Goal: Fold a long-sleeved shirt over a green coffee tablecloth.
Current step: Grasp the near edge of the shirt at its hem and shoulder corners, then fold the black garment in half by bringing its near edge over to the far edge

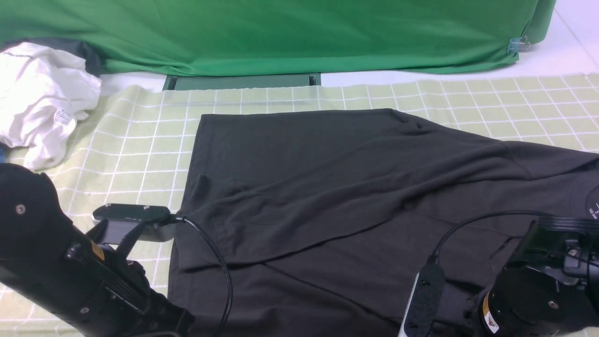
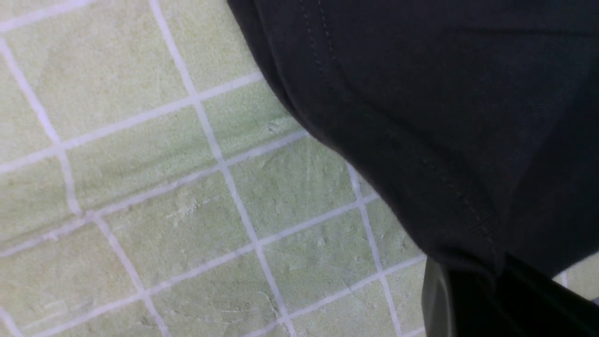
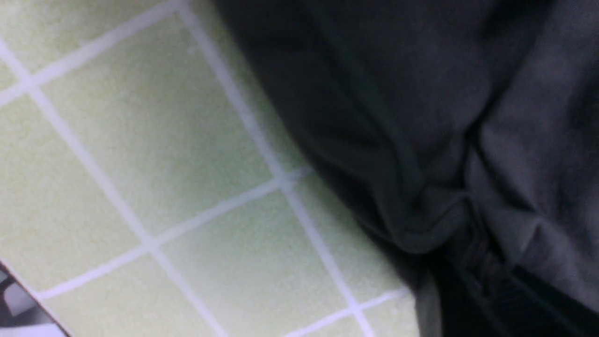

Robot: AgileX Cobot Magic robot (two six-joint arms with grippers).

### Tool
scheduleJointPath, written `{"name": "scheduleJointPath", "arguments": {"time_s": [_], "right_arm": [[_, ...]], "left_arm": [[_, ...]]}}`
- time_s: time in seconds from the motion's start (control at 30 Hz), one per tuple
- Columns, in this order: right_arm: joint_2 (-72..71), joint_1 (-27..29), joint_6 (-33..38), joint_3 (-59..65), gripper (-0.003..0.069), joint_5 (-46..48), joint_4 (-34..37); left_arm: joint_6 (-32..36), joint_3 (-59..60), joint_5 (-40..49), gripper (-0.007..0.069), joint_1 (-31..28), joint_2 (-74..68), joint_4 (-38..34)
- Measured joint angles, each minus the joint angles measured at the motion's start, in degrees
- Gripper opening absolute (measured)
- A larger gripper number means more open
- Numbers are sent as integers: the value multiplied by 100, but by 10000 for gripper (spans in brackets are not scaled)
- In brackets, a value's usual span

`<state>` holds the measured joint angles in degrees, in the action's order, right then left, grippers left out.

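Observation:
The long-sleeved shirt [image 1: 327, 187] is black and lies spread across the green coffee tablecloth [image 1: 140, 140], with one layer folded diagonally over its middle. A small white print [image 1: 593, 206] shows at its far right. At the shirt's near left edge, my left gripper [image 2: 491, 271] is shut on the stitched hem [image 2: 444, 117] just above the checked cloth [image 2: 187, 210]. My right gripper [image 3: 463, 267] is at the near right edge, where a bunched fold of the shirt [image 3: 421, 117] is pinched between its jaws over the cloth [image 3: 140, 164]. In the front view only the arms show; both sets of fingertips are hidden.
A crumpled white garment [image 1: 37, 98] lies at the back left, partly on the tablecloth. Plain dark green fabric [image 1: 281, 32] hangs across the back, held by a clip [image 1: 517, 45] at the right. A grey-green bar [image 1: 243, 81] lies under its lower edge.

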<state>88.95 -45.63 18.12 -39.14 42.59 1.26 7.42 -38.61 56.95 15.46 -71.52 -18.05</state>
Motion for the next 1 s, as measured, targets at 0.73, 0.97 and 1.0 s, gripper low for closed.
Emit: {"name": "scheduleJointPath", "arguments": {"time_s": [0.73, 0.97, 1.0], "right_arm": [[-346, 398, -376, -795, 45, 798, 332], [-346, 857, -402, -1305, 45, 798, 327], [-346, 929, -402, -1362, 45, 778, 327]], "left_arm": [[-875, -858, -215, 24, 0, 0, 255], [-1005, -884, -580, 24, -163, -128, 255], [-1006, -884, -672, 24, -253, -173, 255]]}}
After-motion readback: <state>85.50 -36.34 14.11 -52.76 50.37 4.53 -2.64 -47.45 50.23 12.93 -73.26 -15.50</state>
